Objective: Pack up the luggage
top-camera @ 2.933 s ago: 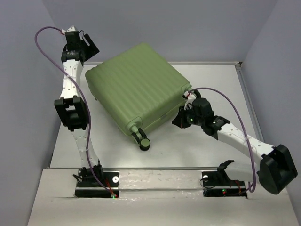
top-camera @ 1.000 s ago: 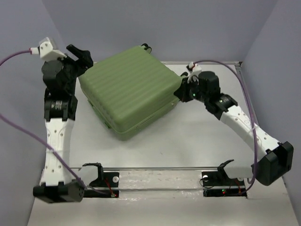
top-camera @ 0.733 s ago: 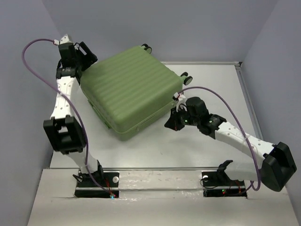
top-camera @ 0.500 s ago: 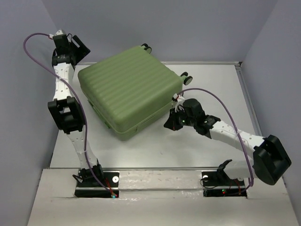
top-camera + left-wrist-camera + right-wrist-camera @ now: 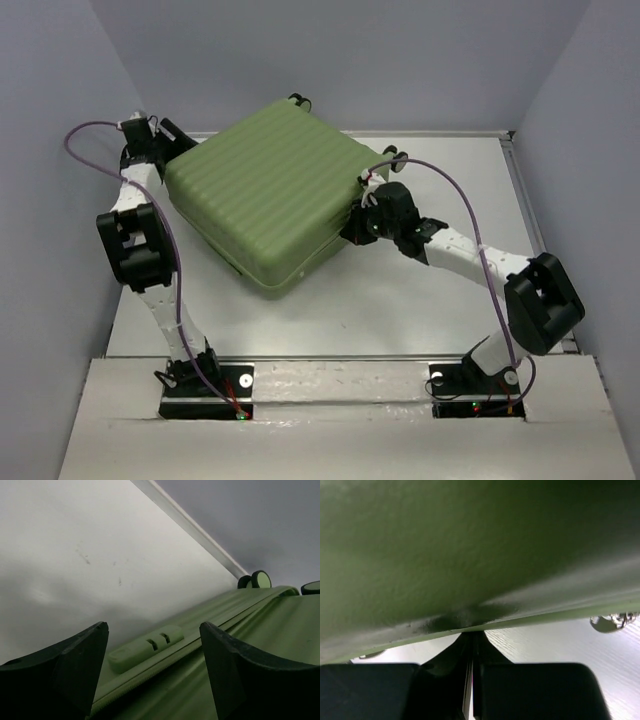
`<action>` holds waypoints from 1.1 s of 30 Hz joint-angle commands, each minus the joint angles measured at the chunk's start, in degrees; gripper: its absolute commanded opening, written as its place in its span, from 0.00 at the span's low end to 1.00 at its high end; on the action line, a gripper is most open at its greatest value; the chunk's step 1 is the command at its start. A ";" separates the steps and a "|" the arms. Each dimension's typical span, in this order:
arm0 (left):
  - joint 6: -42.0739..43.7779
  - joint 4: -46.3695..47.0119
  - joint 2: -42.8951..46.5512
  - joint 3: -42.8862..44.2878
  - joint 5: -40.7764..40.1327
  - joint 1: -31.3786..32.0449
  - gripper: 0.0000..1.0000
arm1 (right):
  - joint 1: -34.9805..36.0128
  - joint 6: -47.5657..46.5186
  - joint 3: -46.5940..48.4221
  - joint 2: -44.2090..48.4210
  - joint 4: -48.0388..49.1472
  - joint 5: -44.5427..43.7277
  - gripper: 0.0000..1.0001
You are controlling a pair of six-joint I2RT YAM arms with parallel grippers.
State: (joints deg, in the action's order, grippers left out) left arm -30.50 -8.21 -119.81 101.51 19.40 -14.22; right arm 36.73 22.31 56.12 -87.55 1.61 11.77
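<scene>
The luggage (image 5: 270, 190) lay flat and closed on the counter (image 5: 420, 300), turned on a diagonal and sitting toward the far left corner, its wheels (image 5: 260, 578) pointing at the far edge. The left fingers (image 5: 172, 135) stood spread wide at the case's far left corner, holding nothing. The left wrist view showed them straddling the rim, with the green latch (image 5: 146, 647) framed between them, which looked like a line-up on the side where the case opens. Over on the right, the right fingers (image 5: 471, 645) were pressed together with nothing between them, their tips tucked against the lower edge of the shell on the side nearer the right edge of the counter, a zipper pull (image 5: 609, 623) dangling just beside. That looked like bracing or prying, not grasping. With the lid down, the packing itself seemed not yet begun.
</scene>
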 commanded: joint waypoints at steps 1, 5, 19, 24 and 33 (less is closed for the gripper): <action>-4.73 9.77 13.44 -17.28 6.01 1.12 0.84 | -4.03 -0.07 9.43 -3.50 7.36 0.88 0.07; -8.51 18.64 27.03 -38.95 4.51 1.47 0.84 | -8.85 0.10 20.39 -11.04 6.05 8.16 0.07; -2.11 7.69 57.31 -38.17 -4.98 0.33 0.96 | -14.85 -4.81 24.41 -8.36 -10.57 9.95 0.58; -0.53 4.34 65.39 -35.23 -7.27 3.23 0.92 | -16.16 -5.69 5.96 3.69 -5.14 11.51 0.40; -1.39 -1.20 83.15 -58.60 -11.84 36.61 0.44 | -16.16 -11.49 -9.09 9.06 7.88 27.51 0.12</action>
State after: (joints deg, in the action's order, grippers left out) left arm -30.50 -4.69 -39.66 52.47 9.43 13.45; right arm 20.67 14.28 48.31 -79.29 -0.54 30.81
